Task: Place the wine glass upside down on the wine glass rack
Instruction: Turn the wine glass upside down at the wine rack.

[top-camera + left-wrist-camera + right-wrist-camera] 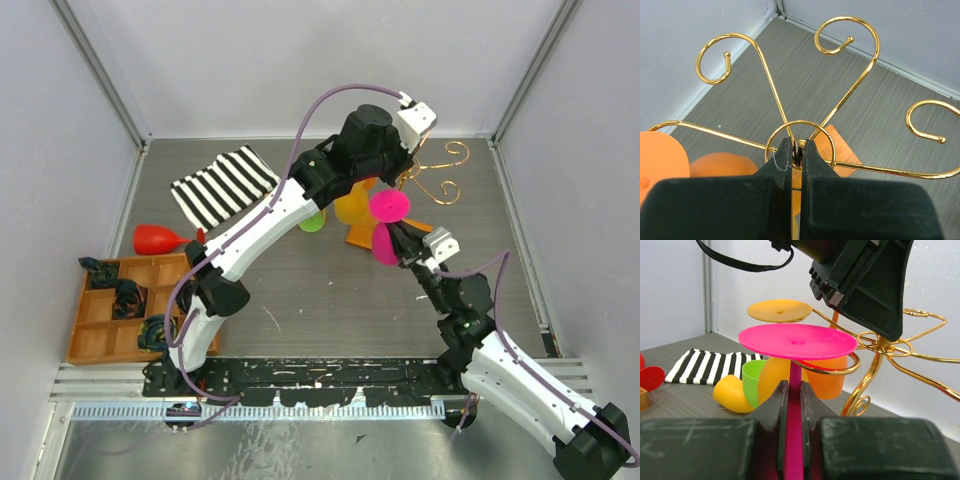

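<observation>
The wine glass rack is a gold wire stand with curled arms on an orange-brown wooden base. My left gripper is shut on the rack's centre top, inside its small ring. My right gripper is shut on the stem of a pink wine glass. The pink glass is upside down, foot disc up. Its stem is at the open end of a curled arm, with the disc just above the wire. An orange glass hangs upside down on another arm.
A green cup and a yellow-orange glass lie by the rack's base. A striped cloth lies at the back left, with a red glass near it. A compartmented wooden tray sits at the front left. Walls close in all round.
</observation>
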Tool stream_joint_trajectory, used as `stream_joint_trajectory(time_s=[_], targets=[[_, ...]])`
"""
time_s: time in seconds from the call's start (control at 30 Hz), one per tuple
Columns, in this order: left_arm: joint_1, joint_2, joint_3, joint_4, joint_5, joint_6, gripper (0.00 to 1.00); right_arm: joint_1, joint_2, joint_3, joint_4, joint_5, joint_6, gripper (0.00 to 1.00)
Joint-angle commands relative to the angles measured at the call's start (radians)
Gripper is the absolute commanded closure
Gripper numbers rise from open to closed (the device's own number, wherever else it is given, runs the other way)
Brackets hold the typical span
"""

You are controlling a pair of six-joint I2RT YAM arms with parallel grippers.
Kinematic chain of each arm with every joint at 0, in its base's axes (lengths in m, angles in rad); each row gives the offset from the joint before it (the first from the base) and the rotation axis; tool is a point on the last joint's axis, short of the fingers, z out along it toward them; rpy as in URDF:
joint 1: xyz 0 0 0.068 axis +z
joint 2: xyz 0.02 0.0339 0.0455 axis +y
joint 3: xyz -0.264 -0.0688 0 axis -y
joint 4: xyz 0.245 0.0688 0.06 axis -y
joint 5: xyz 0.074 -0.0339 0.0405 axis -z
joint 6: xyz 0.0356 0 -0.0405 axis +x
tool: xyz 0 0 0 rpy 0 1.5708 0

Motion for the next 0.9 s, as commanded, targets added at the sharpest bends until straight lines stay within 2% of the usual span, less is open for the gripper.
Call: stream_joint_trajectory(time_s=[0.0, 0.3, 0.5, 0.73, 0.87], targets=[[-0.005, -0.016, 0.024, 0.028, -0.007, 0.009, 1.0, 0.008, -0.056, -0.004, 0.002, -0.045, 0.035, 0.99], [-0.005, -0.015, 0.025, 0.028, -0.009, 0.009, 1.0, 0.008, -0.087, -0.014, -0.033, 0.01, 0.048, 0.99], [-0.005, -0.015, 0.024, 0.024, -0.007, 0.006, 1.0, 0.008, -0.092, -0.033, 0.019, 0.078, 0.078, 0.99], [-0.005, -0.011, 0.024, 0.024, 0.006, -0.002, 1.0, 0.007, -0.058, -0.011, 0.029, 0.207, 0.079, 0.99], [-0.004, -0.008, 0.02, 0.022, 0.012, -0.006, 1.0, 0.008, -0.03, -0.001, 0.041, 0.199, 0.076, 0.99]])
